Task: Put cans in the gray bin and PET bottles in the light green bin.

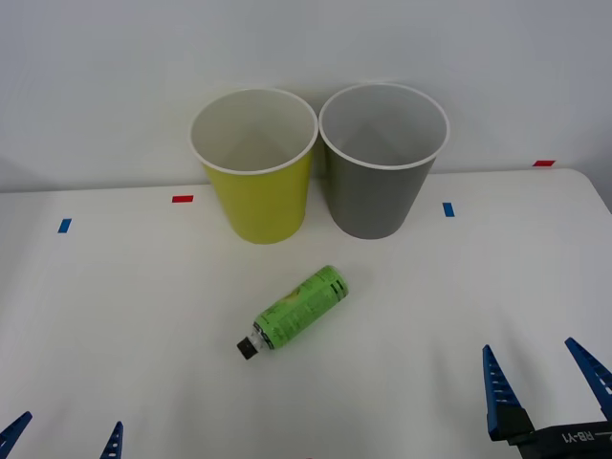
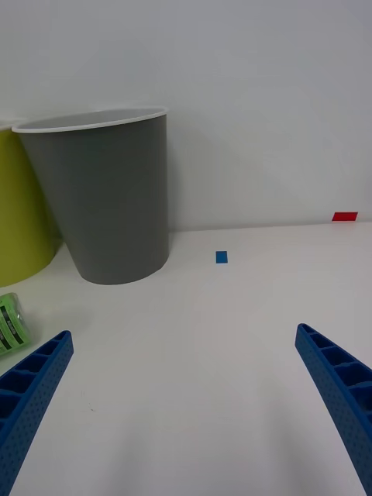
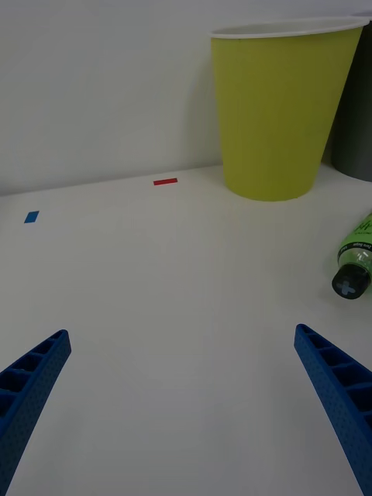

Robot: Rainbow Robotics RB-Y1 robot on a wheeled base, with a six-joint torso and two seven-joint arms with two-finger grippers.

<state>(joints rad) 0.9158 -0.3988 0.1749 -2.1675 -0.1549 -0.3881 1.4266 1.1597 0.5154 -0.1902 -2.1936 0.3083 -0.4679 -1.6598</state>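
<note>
A small green-labelled PET bottle [image 1: 297, 309] with a black cap lies on its side mid-table, cap toward me and to the left; its cap end [image 3: 353, 273] shows in the left wrist view and its base [image 2: 11, 323] in the right wrist view. Behind it stand the light green bin [image 1: 256, 172] and, to its right, the gray bin [image 1: 381, 163], both upright with white insides. My left gripper [image 1: 63, 438] is open at the near left edge, my right gripper [image 1: 543, 381] open at the near right. Both hold nothing and are well short of the bottle.
Small blue tape marks [image 1: 64, 226] [image 1: 448, 208] and red tape marks [image 1: 182, 199] [image 1: 543, 163] dot the white table [image 1: 143, 316]. A plain white wall rises just behind the bins. Bare tabletop lies around the bottle on all sides.
</note>
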